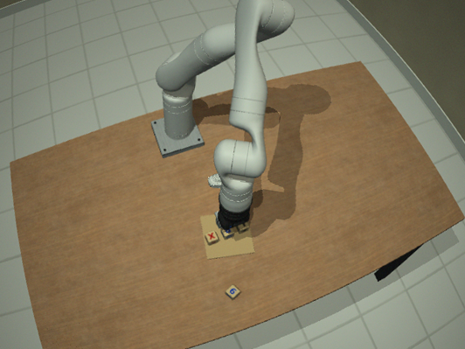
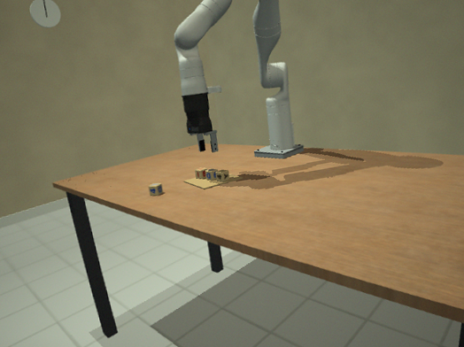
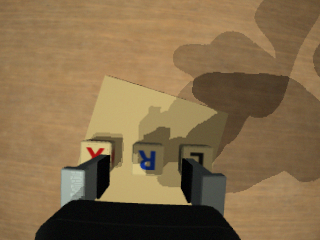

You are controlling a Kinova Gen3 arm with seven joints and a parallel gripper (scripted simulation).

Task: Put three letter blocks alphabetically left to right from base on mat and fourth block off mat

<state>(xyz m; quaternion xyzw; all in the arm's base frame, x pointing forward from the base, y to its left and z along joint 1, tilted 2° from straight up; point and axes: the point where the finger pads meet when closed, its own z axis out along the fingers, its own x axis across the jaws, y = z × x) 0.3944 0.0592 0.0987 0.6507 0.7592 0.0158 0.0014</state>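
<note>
The tan mat (image 1: 229,250) (image 2: 200,184) (image 3: 124,102) lies flat on the table. On it the red X block (image 1: 211,237) (image 2: 201,174) (image 3: 91,151), the blue R block (image 1: 227,232) (image 2: 211,174) (image 3: 147,159) and the dark L block (image 1: 243,227) (image 2: 222,175) (image 3: 198,156) form a nearly straight, spaced row. Seen from the base they read L, R, X from left to right, each upright. L is close to the mat's edge. The fourth block (image 1: 232,291) (image 2: 156,190), with a blue 6 on top, lies off the mat. My gripper (image 2: 208,150) (image 3: 145,172) is open and empty above the row.
The robot base (image 1: 176,138) (image 2: 278,151) stands at the table's rear edge. The arm's shadow falls over part of the mat. The 6 block is between the mat and the table's (image 1: 134,221) (image 2: 369,212) far edge from the base.
</note>
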